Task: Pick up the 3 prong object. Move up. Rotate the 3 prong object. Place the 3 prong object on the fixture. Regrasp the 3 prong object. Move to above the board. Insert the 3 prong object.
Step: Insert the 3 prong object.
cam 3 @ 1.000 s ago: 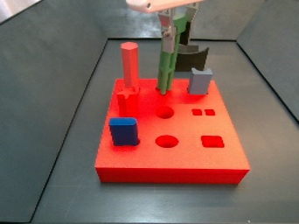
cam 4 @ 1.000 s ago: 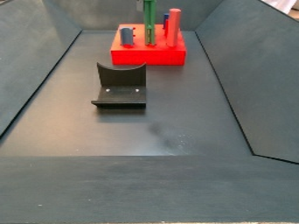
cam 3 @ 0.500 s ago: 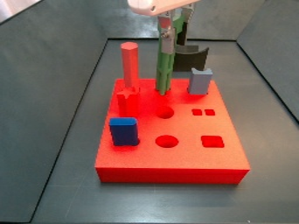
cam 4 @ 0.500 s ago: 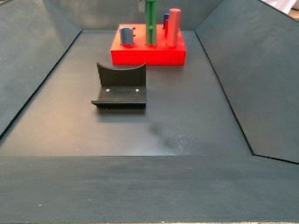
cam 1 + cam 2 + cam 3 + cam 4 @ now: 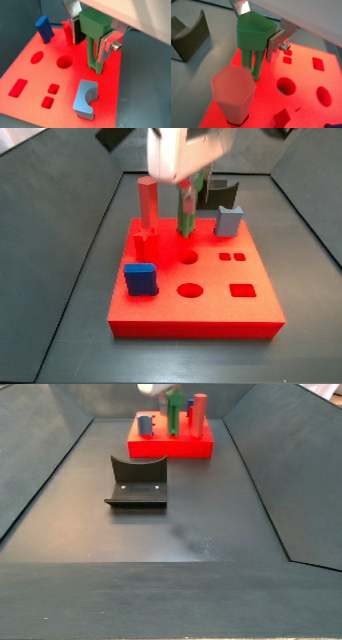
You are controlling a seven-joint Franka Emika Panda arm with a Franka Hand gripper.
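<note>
Slim green 3 prong object [image 5: 94,42], upright on the large flat red board [image 5: 107,95], wedge-shaped head on top, thin prongs down at the board's surface. Two-finger gripper [image 5: 93,36] directly over the board, flat silver finger plates [image 5: 110,40] flanking the green shaft just below the head; contact or small gap, cannot tell. Tall red cylinder [image 5: 148,207] just beside the green piece in a side view, pale blue notched block [image 5: 85,100] and dark blue block [image 5: 45,29] standing on the same board. Round and square holes open across the board's near half. Dark L-shaped fixture [image 5: 136,482] well apart on bare grey floor [image 5: 187,534], sloped walls around.
</note>
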